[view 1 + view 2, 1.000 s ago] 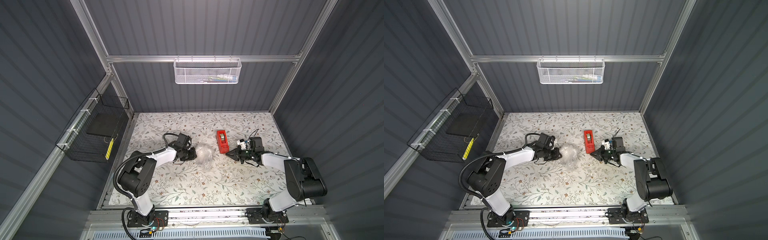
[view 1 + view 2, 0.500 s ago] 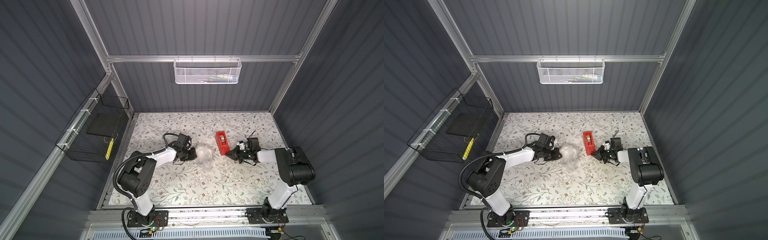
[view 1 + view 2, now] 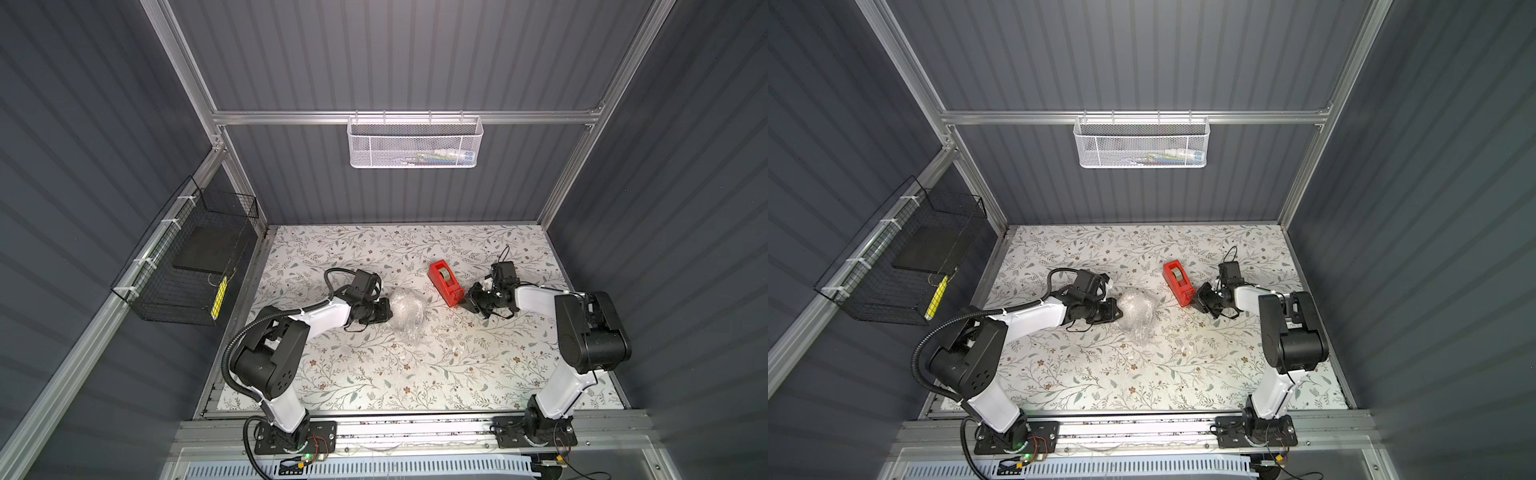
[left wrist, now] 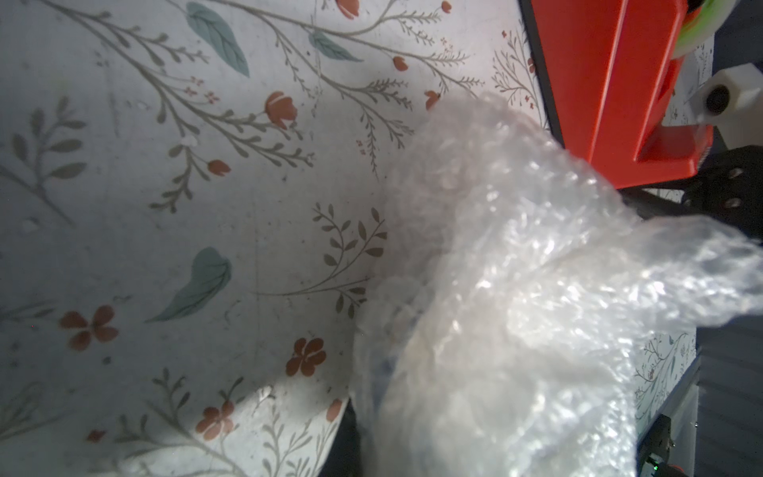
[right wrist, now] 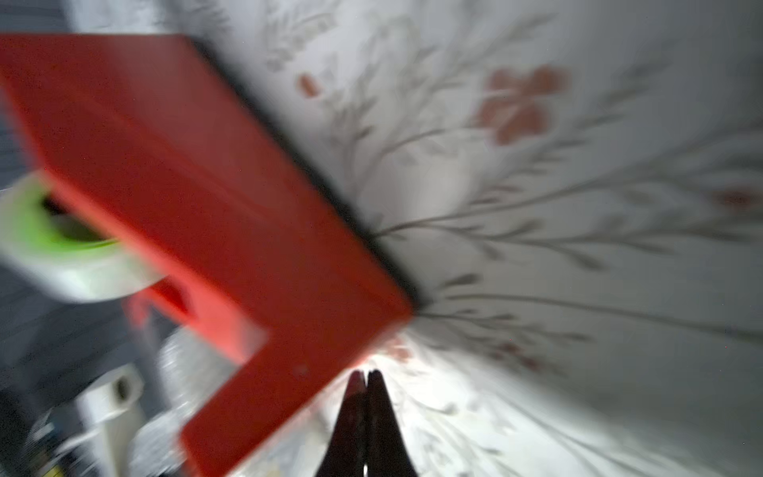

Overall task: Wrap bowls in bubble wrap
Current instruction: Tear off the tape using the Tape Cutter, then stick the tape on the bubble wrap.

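- Bowl visibility is the first worry: the bowl cannot be made out anywhere. I judge that it sits inside the crumpled bubble wrap [image 3: 405,309], which lies mid-surface [image 3: 415,374] between the two arms.
- The left jaws are against the bundle's side in both top views. Whether they pinch the plastic or merely touch it I cannot tell. If they hold only one loose fold, a tug could peel the wrap open instead of tightening it.
- A loose tail of wrap [image 3: 1142,334] trails toward the near edge. Untaped, the springy plastic could unfold.
- The right jaws are closed, with their fingertips [image 5: 373,396] pressed together just beside the cutter end of the red tape dispenser [image 3: 446,282]. Whether a strip of tape is between them cannot be seen.
- Closed jaws this close could shove the dispenser or tip it rather than draw tape.
- Any clear tape that is pulled may curl and stick to itself, or to the surface, before it reaches the bundle.
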You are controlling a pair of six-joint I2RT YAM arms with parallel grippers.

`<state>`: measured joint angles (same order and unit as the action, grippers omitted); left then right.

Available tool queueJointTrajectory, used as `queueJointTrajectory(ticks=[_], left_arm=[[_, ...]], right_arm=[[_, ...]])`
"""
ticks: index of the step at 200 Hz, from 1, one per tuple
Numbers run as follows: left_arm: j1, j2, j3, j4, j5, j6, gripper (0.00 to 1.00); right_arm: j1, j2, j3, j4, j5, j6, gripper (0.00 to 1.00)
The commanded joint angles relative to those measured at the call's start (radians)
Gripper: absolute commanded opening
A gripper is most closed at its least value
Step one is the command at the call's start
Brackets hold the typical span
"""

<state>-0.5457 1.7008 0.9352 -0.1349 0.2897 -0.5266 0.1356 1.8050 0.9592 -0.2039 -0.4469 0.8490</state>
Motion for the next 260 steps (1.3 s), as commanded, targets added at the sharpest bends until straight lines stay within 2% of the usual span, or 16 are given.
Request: queueJointTrajectory(ticks=[1, 21, 32, 62, 117, 157, 181, 213, 260], left_arm=[[0.007, -0.012, -0.038, -0.079, -0.008, 0.051, 0.07], [0.009, -0.022, -0.035, -0.078, 0.001, 0.059, 0.07], [0.009, -0.027, -0.035, -0.077, 0.004, 0.062, 0.07], [0.009, -0.028, -0.033, -0.077, -0.001, 0.076, 0.07], [0.009, 0.027, 0.012, -0.086, -0.002, 0.084, 0.07], [0.007, 0.058, 0.029, -0.061, 0.012, 0.039, 0.06], [0.003, 0.062, 0.027, -0.05, 0.017, 0.012, 0.06], [-0.002, 0.063, 0.02, -0.035, 0.025, -0.017, 0.06], [-0.005, 0.059, 0.011, -0.035, 0.029, -0.029, 0.06]], right_arm=[[0.053, 0.074, 0.068, -0.261, 0.313, -0.018, 0.0], [0.067, 0.099, 0.102, -0.294, 0.355, 0.001, 0.0], [0.07, 0.102, 0.111, -0.283, 0.338, 0.006, 0.0], [0.085, -0.008, 0.111, -0.309, 0.308, 0.013, 0.0], [0.172, -0.323, 0.119, -0.4, 0.034, -0.045, 0.0], [0.312, -0.44, 0.1, -0.272, -0.084, 0.012, 0.0], [0.4, -0.435, 0.096, -0.125, -0.141, 0.019, 0.0], [0.477, -0.328, 0.103, 0.031, -0.176, 0.02, 0.0], [0.503, -0.151, 0.133, 0.18, -0.212, 0.022, 0.0]])
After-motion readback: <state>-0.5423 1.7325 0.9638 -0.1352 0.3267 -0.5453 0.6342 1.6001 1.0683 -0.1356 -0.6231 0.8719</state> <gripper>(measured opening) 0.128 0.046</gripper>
